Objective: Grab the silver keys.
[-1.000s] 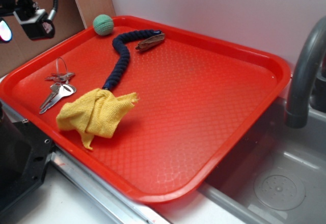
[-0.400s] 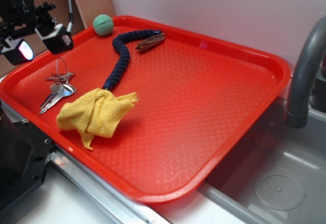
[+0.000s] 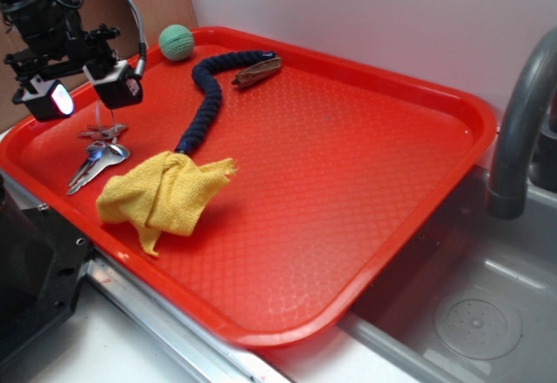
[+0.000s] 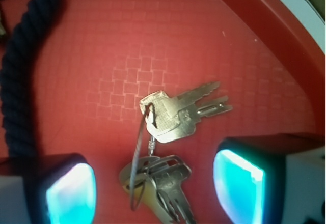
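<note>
**Ana:** Gripper [image 3: 84, 96] is spread wide and holding nothing, hanging just above the silver keys [image 3: 100, 153] near the left edge of the red tray [image 3: 348, 183].

**Ben:** From the wrist view the bunch [image 4: 163, 147] sits between the two glowing fingertips [image 4: 239, 186], a little forward of their line. Worth correcting?

**Ana:** I'd judge so. Nudge forward until the wire ring and the overlapping key heads lie on the closing line, then go straight down.

**Ben:** Why the heads and not the blades?

**Ana:** They look like the thickest part. The keys lie flat on the tray, so the pads probably need to reach nearly to the surface before they close, or they'll skate over the metal.

**Ben:** Anything in the way?

**Ana:** The dark blue rope [image 4: 20, 66] lies beyond the left-hand pad and the yellow cloth [image 3: 164, 193] is just beside the keys. Both seem clear of a vertical drop.
</note>
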`<state>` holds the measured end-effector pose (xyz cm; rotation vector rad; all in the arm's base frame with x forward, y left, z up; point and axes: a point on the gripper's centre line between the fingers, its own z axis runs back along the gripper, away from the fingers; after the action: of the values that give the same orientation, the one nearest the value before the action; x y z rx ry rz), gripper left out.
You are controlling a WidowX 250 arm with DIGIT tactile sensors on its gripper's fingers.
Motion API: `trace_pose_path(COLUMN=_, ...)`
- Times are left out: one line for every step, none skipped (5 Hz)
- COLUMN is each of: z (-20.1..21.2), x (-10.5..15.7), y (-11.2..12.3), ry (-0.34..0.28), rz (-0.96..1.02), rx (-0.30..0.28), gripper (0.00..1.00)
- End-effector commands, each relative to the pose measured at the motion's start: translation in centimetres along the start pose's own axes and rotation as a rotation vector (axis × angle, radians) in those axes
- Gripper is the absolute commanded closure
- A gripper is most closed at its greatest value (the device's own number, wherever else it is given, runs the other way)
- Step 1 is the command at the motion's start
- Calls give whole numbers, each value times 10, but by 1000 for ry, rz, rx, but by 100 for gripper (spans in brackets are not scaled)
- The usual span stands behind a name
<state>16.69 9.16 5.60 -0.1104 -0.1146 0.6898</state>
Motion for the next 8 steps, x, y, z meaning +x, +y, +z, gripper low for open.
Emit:
trace_pose_path(z=-10, x=4, y=-4, ry=13, rz=-1, rx=14, gripper=2)
trace_pose_path(z=-13, x=4, y=-6, ry=9, rz=-6, rx=24, gripper=92)
trace_pose_path(z=-13, x=3, y=-7, ry=7, rz=-14, rx=32, gripper=100)
trace_pose_path(z=-13, x=3, y=-7, ry=8, rz=-13, rx=37, gripper=100)
trace_pose_path(z=-14, x=3, y=-9, ry=10, rz=-15, rx=42, gripper=100)
trace_pose_path(z=-10, x=2, y=-11, ry=12, rz=-71, rx=66, gripper=100)
trace_pose_path(z=20, x=-11, y=-21, ry=-3, rz=-235, rx=121, gripper=100)
trace_pose_path(z=59, x=-37, y=-30, ry=6, rz=-476, rx=74, gripper=100)
